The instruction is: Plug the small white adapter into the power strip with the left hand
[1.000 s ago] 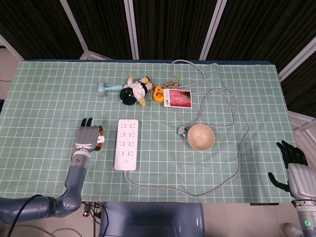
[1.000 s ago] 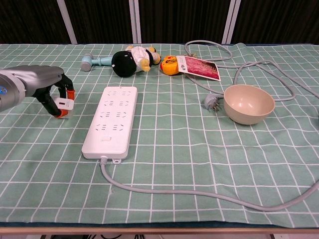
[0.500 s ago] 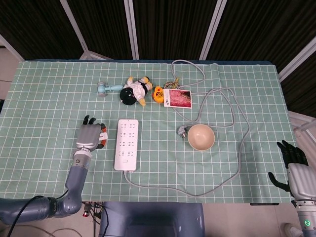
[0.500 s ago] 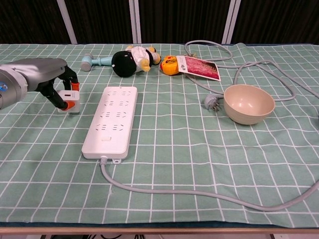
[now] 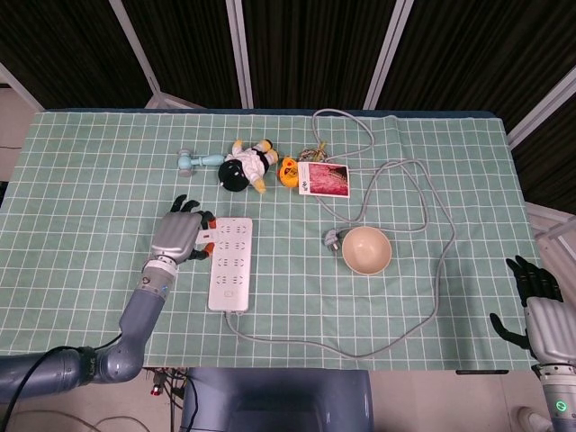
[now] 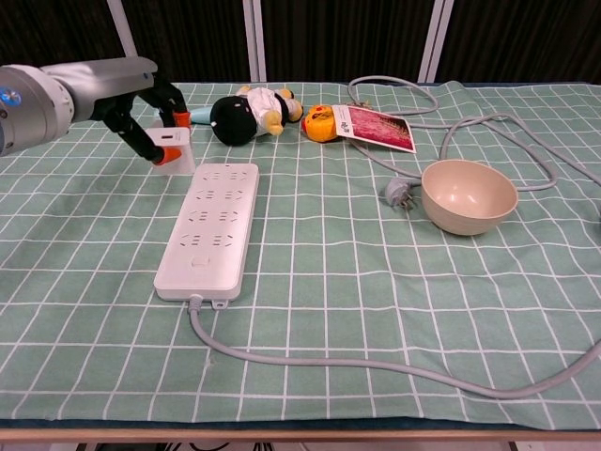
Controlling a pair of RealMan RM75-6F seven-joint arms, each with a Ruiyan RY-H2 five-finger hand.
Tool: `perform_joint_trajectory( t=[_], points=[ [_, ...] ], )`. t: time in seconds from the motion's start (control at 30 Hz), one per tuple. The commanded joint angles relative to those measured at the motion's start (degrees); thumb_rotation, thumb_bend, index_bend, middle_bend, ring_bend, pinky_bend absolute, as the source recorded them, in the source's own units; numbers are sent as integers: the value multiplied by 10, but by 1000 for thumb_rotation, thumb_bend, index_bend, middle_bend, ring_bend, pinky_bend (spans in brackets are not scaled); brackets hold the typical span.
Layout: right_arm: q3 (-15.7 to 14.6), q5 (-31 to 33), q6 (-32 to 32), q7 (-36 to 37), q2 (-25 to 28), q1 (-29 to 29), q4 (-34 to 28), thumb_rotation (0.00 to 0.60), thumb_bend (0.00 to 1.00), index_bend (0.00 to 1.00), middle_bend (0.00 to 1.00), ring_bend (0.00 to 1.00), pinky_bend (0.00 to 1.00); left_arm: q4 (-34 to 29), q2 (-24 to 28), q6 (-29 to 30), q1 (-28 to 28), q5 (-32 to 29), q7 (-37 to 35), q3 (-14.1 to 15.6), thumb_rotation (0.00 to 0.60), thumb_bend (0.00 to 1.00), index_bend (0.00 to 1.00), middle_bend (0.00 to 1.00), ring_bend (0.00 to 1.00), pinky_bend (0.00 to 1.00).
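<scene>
The left hand [image 6: 141,108] is gripping the white adapter [image 6: 170,147], the power strip [image 6: 212,224] lying just below its fingers.

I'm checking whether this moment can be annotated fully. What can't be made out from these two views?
- Adapter prongs: hidden in both views, by the left hand in the head view.
- Right hand: cut off by the head view's edge, absent from the chest view.
</scene>
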Motion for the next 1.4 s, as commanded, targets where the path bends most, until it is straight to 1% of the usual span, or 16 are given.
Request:
perform_joint_trajectory(
  t=[0.03,0.1,0.17,0.37,0.6,0.97,1.4],
  points=[
    [1,2,-2,0,0,0,0,600,386,0,0,0,0,-4,6,-28,-17,-12,-19,-17,600,564,635,630,143,38],
    [1,5,-4,0,0,1,-1,600,387,0,0,0,0,-3,5,-41,-28,-28,-25,-24,600,566,636,631,143,38],
    [1,8,-6,2,1,1,-3,600,386,0,0,0,0,2,3,-51,-43,-38,-18,-24,600,567,638,632,143,38],
    [2,13,-12,6,4,2,-5,600,386,0,0,0,0,21,-5,-75,-80,-72,2,-13,600,572,648,638,143,38],
    [3,18,-16,8,6,3,-8,600,387,0,0,0,0,40,-6,-93,-103,-104,5,5,600,580,648,639,143,38],
    [3,19,-17,6,6,3,-9,600,387,0,0,0,0,52,6,-99,-115,-112,-10,26,600,580,650,643,152,47],
    [3,20,-17,5,6,3,-9,600,387,0,0,0,0,64,2,-101,-123,-105,-31,43,600,580,649,642,152,47]
  ],
)
